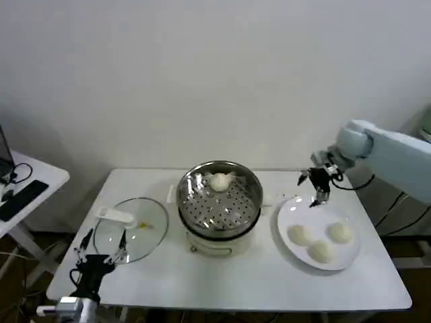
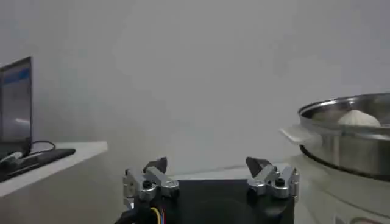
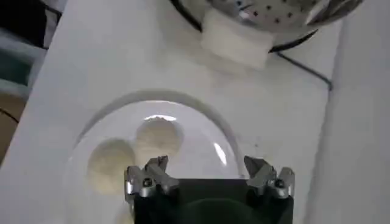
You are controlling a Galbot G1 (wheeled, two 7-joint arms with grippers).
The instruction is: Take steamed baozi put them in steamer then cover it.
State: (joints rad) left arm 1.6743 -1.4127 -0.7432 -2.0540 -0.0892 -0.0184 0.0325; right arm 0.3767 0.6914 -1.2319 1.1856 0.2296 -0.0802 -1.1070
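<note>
- nearest the head camera, the left pincer [image 1: 102, 245] hangs low by the front-left corner of the white surface [image 1: 168, 282], its fingers spread apart and holding nothing — in the left wrist view the same pincer [image 2: 210, 176] shows both tips wide of each other.
- just beyond it the cover [image 1: 131, 227], clear glass with a metal rim and a white handle, lies flat on the surface, beside the steamer and apart from it.
- right pincer [image 1: 316, 192] hovers above the far edge of the white plate [image 1: 293, 214], fingers apart and empty; in the right wrist view this pincer [image 3: 209, 176] hangs over the plate [image 3: 195, 125] with the tips well separated.
- three steamed baozi [image 1: 320, 241] sit on the plate, close together toward its near side; the right wrist view shows two of the baozi [image 3: 135, 151] under the pincer.
- steamer [image 1: 219, 195] stands at the middle of the surface, uncovered, shiny basket on a cream-white base, between the cover and the plate.
- one bun [image 1: 219, 180] rests inside the basket, toward its far side — it also shows above the steamer rim [image 2: 341, 115] in the left wrist view.
- a side desk [image 1: 40, 182] with dark gear stands well off to the left.
</note>
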